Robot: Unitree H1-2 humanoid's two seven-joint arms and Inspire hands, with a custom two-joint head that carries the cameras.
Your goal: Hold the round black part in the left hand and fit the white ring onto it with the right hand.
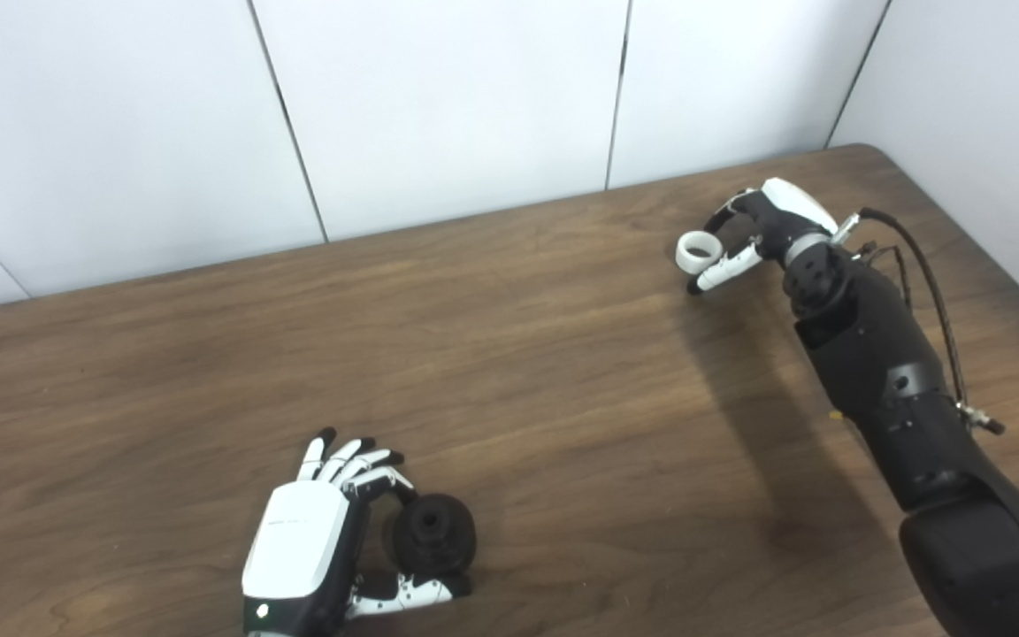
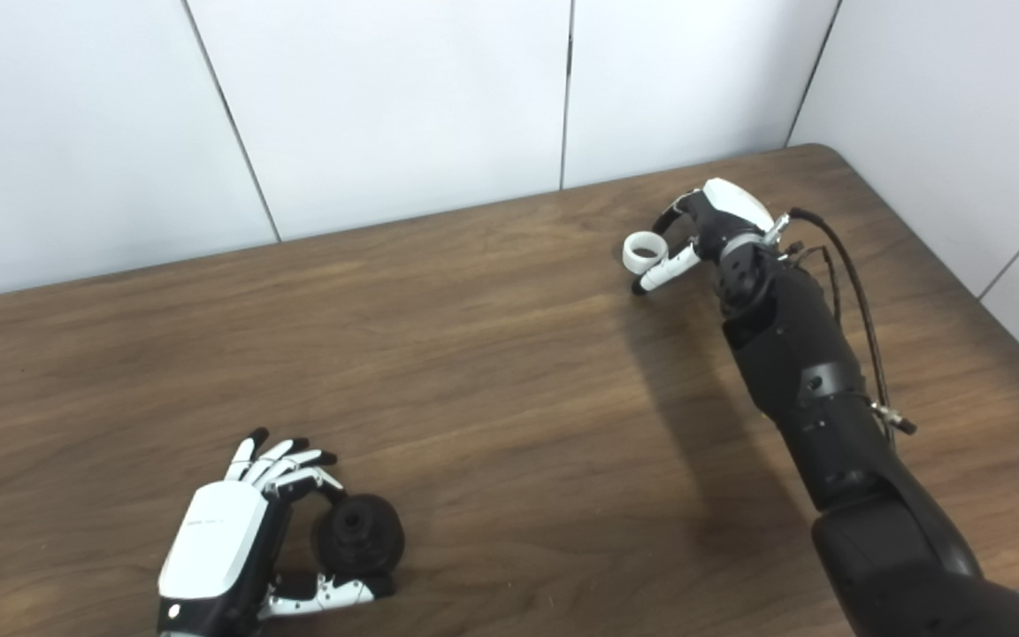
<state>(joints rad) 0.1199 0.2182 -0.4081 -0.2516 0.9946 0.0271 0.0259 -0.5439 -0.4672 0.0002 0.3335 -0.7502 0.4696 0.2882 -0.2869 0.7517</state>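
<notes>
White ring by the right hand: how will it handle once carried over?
The white ring looks rigid and probably light. If the right hand pinches it at one edge, it may twist or slip. Being round, it would likely roll if dropped on the table.

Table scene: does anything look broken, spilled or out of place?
Nothing stands out. The left robot hand grips the round black part low over the wooden table; the right robot hand reaches around the white ring, far apart.
</notes>
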